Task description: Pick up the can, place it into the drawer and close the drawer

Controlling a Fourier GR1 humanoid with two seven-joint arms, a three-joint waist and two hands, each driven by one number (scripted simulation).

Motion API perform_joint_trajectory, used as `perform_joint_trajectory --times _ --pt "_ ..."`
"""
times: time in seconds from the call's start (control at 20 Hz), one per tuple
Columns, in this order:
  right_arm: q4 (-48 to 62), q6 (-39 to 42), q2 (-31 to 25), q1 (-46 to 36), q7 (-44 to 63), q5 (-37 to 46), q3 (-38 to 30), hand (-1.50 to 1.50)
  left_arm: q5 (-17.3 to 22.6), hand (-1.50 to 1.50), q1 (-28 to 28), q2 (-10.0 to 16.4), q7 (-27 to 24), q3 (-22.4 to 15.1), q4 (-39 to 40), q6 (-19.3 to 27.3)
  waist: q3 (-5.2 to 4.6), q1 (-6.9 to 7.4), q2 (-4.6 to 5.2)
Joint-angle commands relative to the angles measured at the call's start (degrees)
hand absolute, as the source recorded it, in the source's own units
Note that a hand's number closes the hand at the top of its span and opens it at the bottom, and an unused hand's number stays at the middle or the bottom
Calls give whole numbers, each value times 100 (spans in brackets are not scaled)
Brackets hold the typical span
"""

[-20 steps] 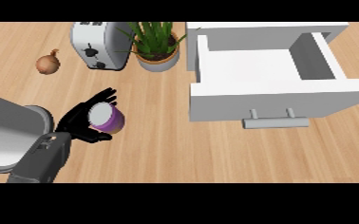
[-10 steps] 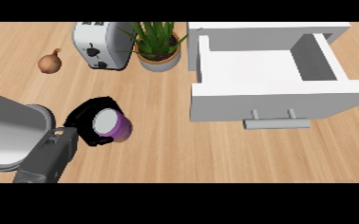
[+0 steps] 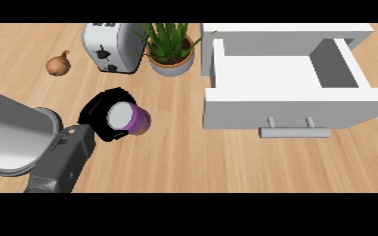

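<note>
Head view: the counter (image 3: 214, 165) is pale wood with a fine lengthwise grain.

In the upper right of the frame sits an open drawer (image 3: 280, 111), a plain white box with flat matte walls. A thin grey bar handle (image 3: 295, 131) is fixed to its front panel. Its inside floor shows bare white.

Along the upper left stand three things:
- a toaster (image 3: 111, 47) with a rounded, shiny silver shell and dark knobs on its end
- just to its right, a potted plant (image 3: 171, 50) with narrow green blades in a smooth grey pot
- further left, a small brown onion (image 3: 59, 65) with a papery skin and a pointed tip

The can (image 3: 133, 119) is in the left middle of the frame, well apart from the drawer. It is a short cylinder with a flat silver-grey lid and a glossy purple side. It leans, so the lid faces up and to the left while the purple wall shows at its lower right. Whether it touches the wood cannot be told.

The left hand (image 3: 94, 111) is matte black, and its fingers and thumb curl round the can's upper and left sides, clasping it. Its boxy dark grey forearm (image 3: 63, 160) comes in from the lower left corner. A broad, smooth light grey cylinder (image 3: 22, 135) lies at the left edge beside the forearm.
</note>
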Motion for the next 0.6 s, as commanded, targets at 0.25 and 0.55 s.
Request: perform_joint_trajectory --times 0.25,0.55 --pt "-381 77 262 355 25 -118 -65 -150 635 150 41 -899 -144 682 -1071 2620 14 105 -65" --pt "-546 -192 265 222 307 -58 -84 -150 561 150 265 -1233 820 209 -3033 3452 12 182 -74"
